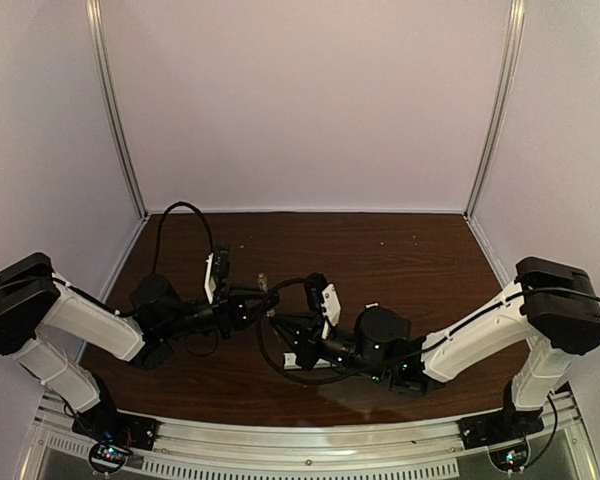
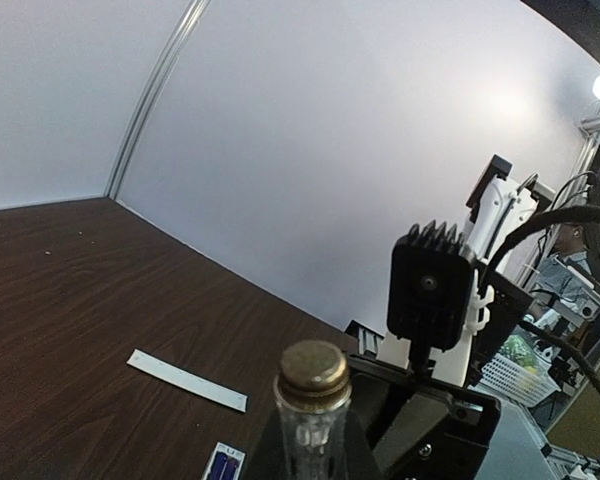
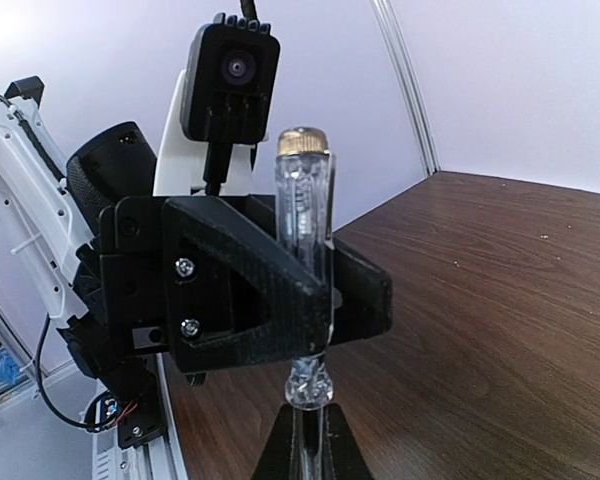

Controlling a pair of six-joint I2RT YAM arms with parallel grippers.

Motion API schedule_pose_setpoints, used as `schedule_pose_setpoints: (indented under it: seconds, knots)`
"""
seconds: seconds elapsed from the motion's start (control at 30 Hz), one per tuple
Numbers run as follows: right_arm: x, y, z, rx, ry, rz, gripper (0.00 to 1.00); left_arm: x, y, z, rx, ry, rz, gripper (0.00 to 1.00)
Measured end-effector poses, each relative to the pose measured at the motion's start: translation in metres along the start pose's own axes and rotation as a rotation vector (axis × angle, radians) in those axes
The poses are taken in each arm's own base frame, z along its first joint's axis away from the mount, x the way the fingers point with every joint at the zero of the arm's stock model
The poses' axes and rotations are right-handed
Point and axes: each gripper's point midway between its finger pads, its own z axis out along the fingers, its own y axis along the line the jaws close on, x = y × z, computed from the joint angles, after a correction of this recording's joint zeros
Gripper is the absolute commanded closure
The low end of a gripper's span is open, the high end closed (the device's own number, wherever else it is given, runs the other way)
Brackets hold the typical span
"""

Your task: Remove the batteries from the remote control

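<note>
Sitting in the remote control (image 2: 230,450) are batteries (image 2: 223,467) (two, blue-purple).

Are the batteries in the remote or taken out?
In: the left wrist view shows two blue batteries sitting in the remote control, its cover strip lying apart.

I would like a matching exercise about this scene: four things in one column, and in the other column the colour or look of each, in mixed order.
Things:
1. screwdriver
2. cover strip
3. batteries
4. table

Descriptions:
A. blue, side by side
B. dark brown wood
C. white, lying flat
D. clear handle, brass cap

Pairs: 1-D, 2-C, 3-A, 4-B
</note>
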Motion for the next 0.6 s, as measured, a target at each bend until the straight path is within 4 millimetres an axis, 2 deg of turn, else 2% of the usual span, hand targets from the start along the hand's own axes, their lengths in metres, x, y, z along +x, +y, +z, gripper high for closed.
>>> schedule_pose_setpoints:
  seconds: [0.1,0.13,0.3,0.43,0.6]
  knots:
    - [0.0,0.0,0.0,0.001,0.002,-0.008,1.0,0.0,0.0,0.0,0.002,0.002,-0.009,1.0]
    - [0.001,0.0,0.0,0.001,0.003,-0.008,0.97,0.0,0.0,0.0,0.002,0.002,-0.01,1.0]
    - [0.001,-0.001,-0.004,0.009,0.027,-0.002,0.69,0.003,-0.002,0.0,0.013,0.013,-0.004,1.0]
    - [-0.006,-0.005,-0.02,0.04,0.074,-0.015,0.47,0.005,-0.004,-0.001,0.029,0.028,0.028,1.0]
    - [-0.015,-0.01,-0.044,0.087,0.183,-0.05,0.28,0.01,-0.014,0.002,0.098,0.062,0.091,1.0]
